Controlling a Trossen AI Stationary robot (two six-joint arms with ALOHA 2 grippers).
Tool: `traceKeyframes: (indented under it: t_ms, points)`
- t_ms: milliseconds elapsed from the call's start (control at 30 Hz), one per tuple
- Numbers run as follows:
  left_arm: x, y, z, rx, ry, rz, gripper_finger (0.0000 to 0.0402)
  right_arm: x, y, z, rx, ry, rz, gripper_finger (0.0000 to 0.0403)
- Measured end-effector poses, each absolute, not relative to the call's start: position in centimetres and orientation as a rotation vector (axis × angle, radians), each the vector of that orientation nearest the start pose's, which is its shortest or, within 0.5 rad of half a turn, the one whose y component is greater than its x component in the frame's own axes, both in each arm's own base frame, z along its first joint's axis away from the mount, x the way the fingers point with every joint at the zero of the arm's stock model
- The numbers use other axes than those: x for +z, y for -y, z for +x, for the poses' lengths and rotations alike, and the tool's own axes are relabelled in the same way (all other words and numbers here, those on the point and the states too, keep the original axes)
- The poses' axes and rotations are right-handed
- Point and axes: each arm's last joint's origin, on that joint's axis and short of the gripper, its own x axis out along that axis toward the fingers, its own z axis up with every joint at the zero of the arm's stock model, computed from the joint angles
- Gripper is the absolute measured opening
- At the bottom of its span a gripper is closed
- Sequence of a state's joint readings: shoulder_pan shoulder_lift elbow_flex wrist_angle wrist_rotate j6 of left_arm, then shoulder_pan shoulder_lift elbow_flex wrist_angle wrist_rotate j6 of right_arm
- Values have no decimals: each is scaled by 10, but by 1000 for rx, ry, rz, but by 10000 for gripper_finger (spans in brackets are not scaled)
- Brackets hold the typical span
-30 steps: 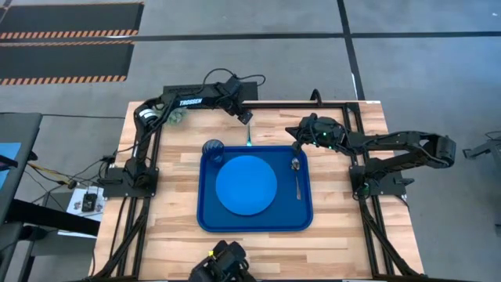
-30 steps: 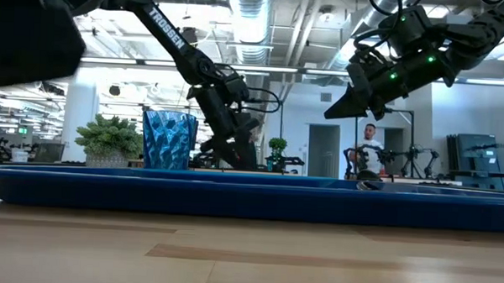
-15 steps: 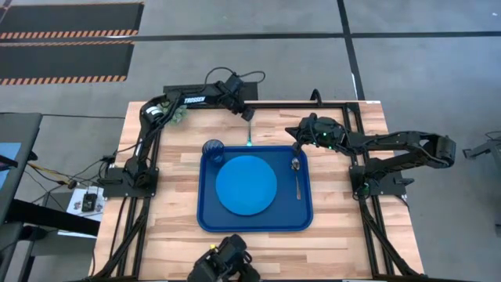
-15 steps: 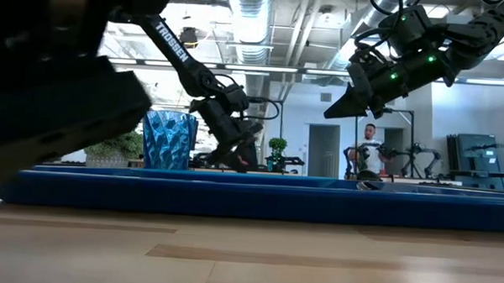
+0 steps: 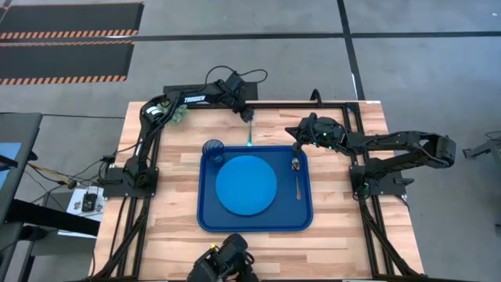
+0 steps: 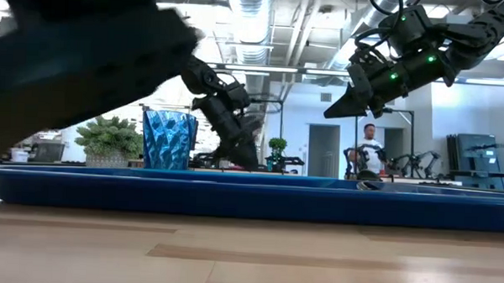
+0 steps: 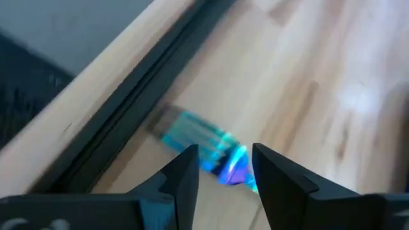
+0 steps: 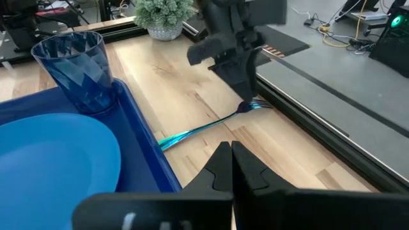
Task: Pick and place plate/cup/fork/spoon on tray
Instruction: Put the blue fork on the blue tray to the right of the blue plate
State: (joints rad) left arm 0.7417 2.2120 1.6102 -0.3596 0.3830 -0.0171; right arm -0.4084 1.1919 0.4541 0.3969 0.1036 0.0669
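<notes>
- Your left end effector sits low at the table's far edge, fingers spread narrowly either side of the fork's tine end, not closed.
- The fork lies on the table, handle tip against the tray's far rim.
- Your right end effector hovers above the spoon, fingers together, empty.
- Plate, cup and spoon rest on the tray.

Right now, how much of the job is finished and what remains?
Done: the plate, cup and spoon are on the tray. In hand: the open left gripper is down over the fork, which lies on the table beside the tray. Left: grasping and placing the fork. The right gripper hovers shut above the spoon.
</notes>
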Motion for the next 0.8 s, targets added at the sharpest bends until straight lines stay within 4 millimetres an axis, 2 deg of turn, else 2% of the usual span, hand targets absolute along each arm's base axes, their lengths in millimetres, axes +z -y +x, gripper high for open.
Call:
traceKeyframes:
  t_ms: [100,167,367,800]
  points:
    - [162,-308,361,259,-794,-409,124,196,96,214,-518,-324,117,6]
    - [165,-303,364,213,-805,-328,108,196,96,214,-518,-324,117,6]
    - [160,-294,366,82,-865,-153,14,196,96,214,-515,-328,102,6]
    - [152,-277,371,-67,-943,98,0,196,96,214,-514,-329,99,6]
